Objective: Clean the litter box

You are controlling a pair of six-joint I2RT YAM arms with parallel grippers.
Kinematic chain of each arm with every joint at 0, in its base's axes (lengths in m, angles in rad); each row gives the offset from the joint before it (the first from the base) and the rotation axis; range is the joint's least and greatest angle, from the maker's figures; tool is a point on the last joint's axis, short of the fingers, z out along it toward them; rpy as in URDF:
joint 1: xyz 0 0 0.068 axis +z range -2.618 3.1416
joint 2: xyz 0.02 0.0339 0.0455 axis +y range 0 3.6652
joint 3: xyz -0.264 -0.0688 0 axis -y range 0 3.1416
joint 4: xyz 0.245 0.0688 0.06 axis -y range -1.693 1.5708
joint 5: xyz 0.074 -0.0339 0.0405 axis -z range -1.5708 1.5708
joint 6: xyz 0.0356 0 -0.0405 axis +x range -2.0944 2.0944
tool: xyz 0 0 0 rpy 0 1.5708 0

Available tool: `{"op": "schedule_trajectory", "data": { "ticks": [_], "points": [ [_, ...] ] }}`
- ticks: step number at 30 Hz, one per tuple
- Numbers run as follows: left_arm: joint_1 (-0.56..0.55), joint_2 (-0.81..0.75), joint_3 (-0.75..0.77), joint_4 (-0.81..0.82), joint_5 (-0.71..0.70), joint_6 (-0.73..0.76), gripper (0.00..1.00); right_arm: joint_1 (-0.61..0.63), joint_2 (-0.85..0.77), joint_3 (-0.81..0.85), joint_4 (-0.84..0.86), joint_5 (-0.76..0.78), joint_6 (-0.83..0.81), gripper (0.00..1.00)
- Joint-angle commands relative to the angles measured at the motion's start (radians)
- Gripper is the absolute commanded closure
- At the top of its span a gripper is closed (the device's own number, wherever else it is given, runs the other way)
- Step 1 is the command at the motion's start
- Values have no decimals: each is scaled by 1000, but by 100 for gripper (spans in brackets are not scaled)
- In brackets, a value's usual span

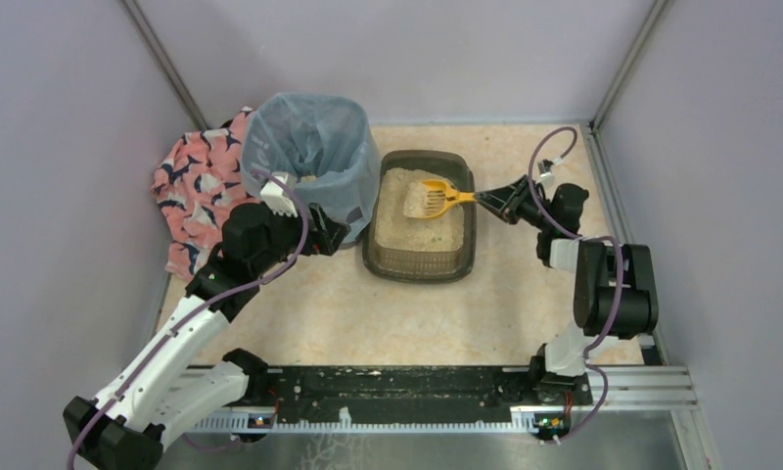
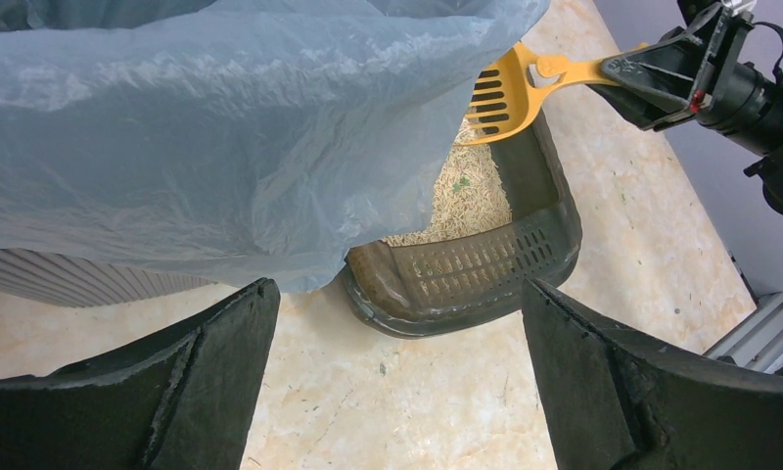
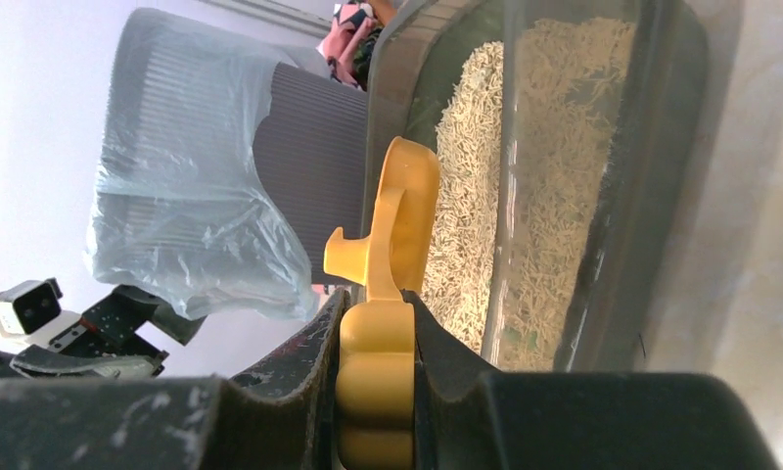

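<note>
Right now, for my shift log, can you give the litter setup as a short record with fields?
litter box: on the table, holds beige litter
scoop: yellow, slotted, over the litter at the far end
right jaws: shut on the scoop handle
left jaws: open, empty, raised beside the bin
bin: blue bag liner, at the litter box's left side
cloth: pink patterned, left of the bin

A lab robot cell: plain lilac walls [image 1: 65, 147], aluminium corner posts [image 1: 164, 61], a mounting rail [image 1: 407, 388].

Dark translucent litter box [image 1: 422, 257], beige litter inside, flat on table
</note>
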Motion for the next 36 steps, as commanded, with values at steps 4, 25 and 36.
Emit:
{"op": "schedule_trajectory", "data": {
  "ticks": [4,25,36],
  "points": [
    [4,-2,5,11,13,6,1,-84,-43,-80,234,-41,98,100],
    [6,-2,6,6,20,3,1,-54,24,-104,286,-27,118,100],
    [4,-12,1,8,10,4,1,-53,42,-95,315,-30,146,100]
  ]
}}
